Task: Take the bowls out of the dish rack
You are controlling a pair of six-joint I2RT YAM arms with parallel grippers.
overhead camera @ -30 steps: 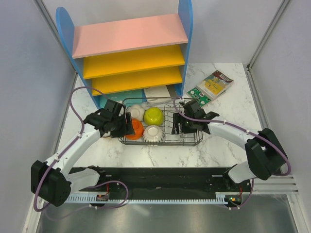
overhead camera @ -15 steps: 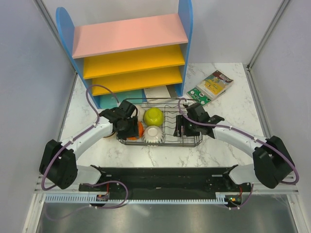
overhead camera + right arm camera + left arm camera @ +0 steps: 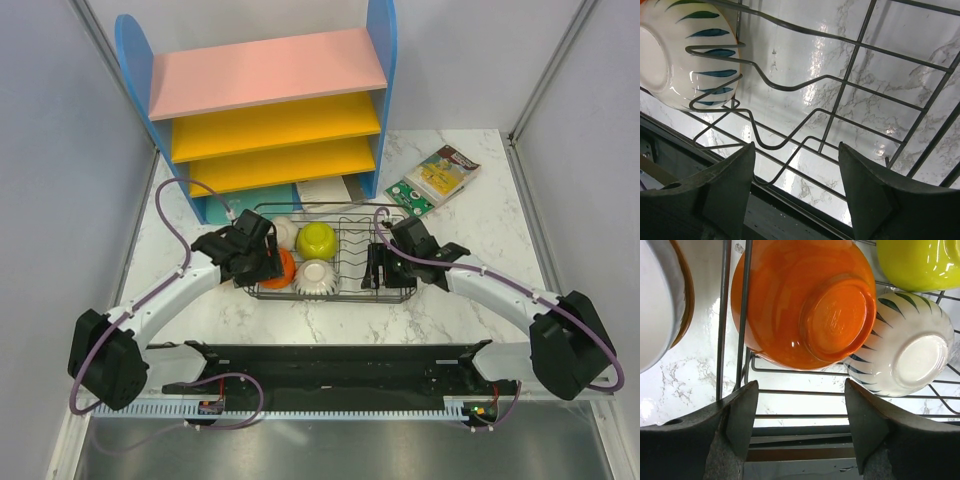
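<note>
The black wire dish rack (image 3: 345, 297) stands on the marble table and holds several bowls. An orange bowl (image 3: 283, 267) lies upside down at its near left, with a white, blue-striped bowl (image 3: 314, 277) beside it. A yellow-green bowl (image 3: 316, 239) and a plain white bowl (image 3: 284, 231) sit behind them. My left gripper (image 3: 262, 262) hovers open over the rack's left end. In the left wrist view the gripper (image 3: 801, 385) has the orange bowl (image 3: 805, 300) just ahead of it and only rack wire between its fingers. My right gripper (image 3: 378, 268) hangs open over the rack's bare right half (image 3: 855, 95), the striped bowl (image 3: 680, 55) to its left.
A blue shelf unit (image 3: 270, 110) with pink and yellow boards stands right behind the rack. A picture book (image 3: 432, 180) lies at the back right. Grey walls close in the table on the left and right. The arms' black base rail (image 3: 330, 365) runs along the near edge.
The left gripper stayed over the rack's left end and its jaws widened a little. The right gripper slid slightly nearer along the rack's right end. No bowl has moved.
</note>
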